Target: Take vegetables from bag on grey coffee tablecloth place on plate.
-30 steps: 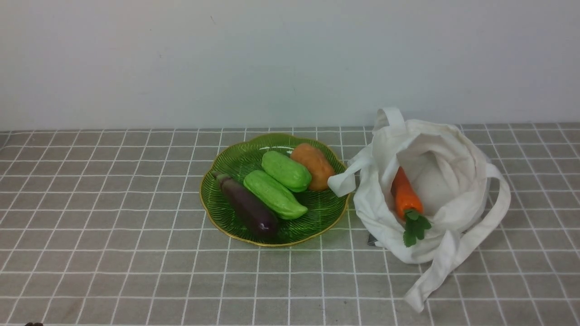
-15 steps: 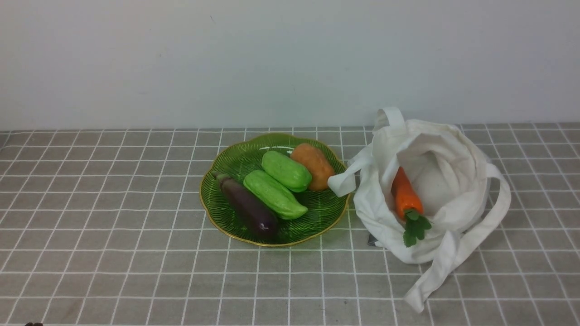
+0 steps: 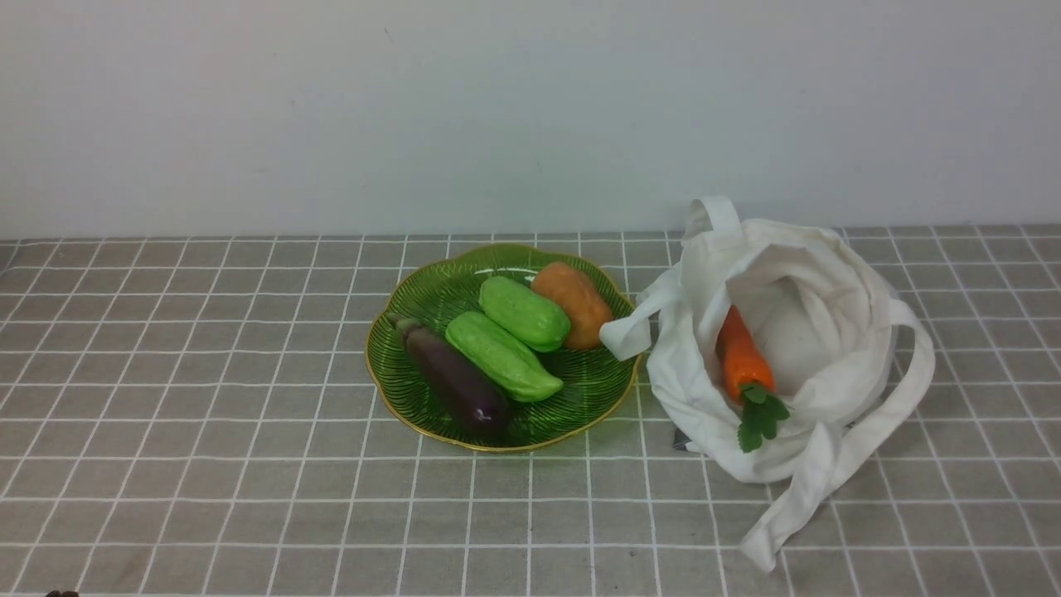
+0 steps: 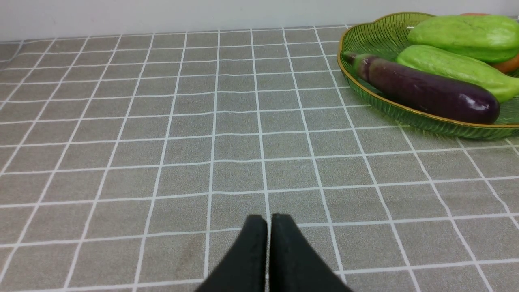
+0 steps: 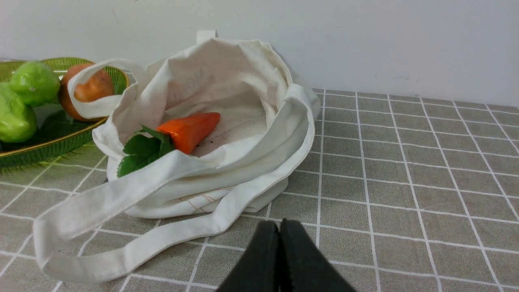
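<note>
Carrot (image 3: 740, 358) in bag (image 3: 837, 274), four vegetables on plate (image 3: 398, 298), both grippers (image 4: 269, 221) (image 5: 279, 226) apparently closed, empty.

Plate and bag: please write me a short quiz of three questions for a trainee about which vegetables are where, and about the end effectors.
1. How many vegetables lie on the plate?
2. True or false: the carrot is in the bag.
3. Which describes the right end effector? A: open, B: shut and empty, C: shut on a strap.

Key:
1. Four: the eggplant, two gourds and the potato.
2. True; its leaves hang over the bag's front edge.
3. B. The left end effector is also shut and empty.
</note>
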